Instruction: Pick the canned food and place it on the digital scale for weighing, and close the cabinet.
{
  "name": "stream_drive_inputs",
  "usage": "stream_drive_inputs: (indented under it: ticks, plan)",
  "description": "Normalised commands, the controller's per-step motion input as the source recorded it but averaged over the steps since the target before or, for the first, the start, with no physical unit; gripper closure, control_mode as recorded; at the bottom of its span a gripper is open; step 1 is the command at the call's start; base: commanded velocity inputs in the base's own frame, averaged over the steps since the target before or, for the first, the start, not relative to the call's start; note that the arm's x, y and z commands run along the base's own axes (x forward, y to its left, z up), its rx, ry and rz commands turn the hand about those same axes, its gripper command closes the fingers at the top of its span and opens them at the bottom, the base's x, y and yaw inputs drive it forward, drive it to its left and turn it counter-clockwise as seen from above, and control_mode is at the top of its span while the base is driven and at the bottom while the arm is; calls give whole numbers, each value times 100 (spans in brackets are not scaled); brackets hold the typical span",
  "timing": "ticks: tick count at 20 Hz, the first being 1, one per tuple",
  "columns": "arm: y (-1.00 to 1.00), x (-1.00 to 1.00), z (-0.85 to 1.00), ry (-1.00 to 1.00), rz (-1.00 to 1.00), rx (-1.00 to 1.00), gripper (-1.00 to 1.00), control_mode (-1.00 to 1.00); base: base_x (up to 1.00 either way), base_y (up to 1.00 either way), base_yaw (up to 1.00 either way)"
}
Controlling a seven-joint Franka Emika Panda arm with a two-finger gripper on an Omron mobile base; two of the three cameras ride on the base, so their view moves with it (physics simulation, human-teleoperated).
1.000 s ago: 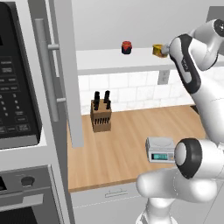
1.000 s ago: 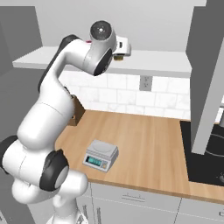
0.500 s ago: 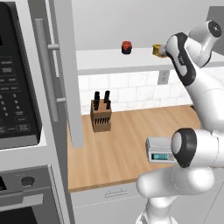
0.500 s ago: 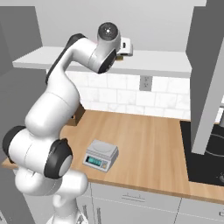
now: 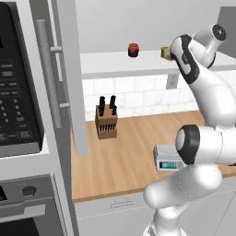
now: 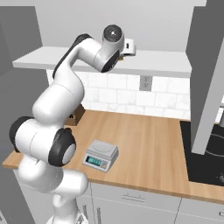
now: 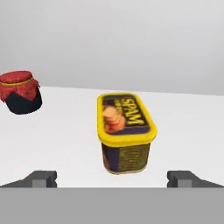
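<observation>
You have the cabinet standing open, its door edge and long grey bar handle well off to the side of the gripper, and the white inner shelf spreading out beneath it. Far below the gripper, on the wooden counter, sits the digital scale, a small light-grey square with a flat platform and a greenish display on its front. Your gripper has its jaws spread wide apart, gripping nothing. Straight ahead between the two fingertips stands the canned food: a squat rounded-rectangle tin with a yellow rim, a dark label reading SPAM and an orange-brown picture on top. Farther off to one side rests a small red jar.
</observation>
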Motion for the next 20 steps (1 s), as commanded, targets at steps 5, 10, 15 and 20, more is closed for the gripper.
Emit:
stream_drive_inputs:
  ticks: [5,10,15,20]
  plan:
    - [-8,25,0,1,0,0,-100,-100,0,0,0]
    - [0,21,-6,0,0,0,-100,-100,0,0,0]
    - [0,30,-11,0,0,0,-100,-100,0,0,0]
    - [0,23,-12,0,0,0,-100,-100,0,0,0]
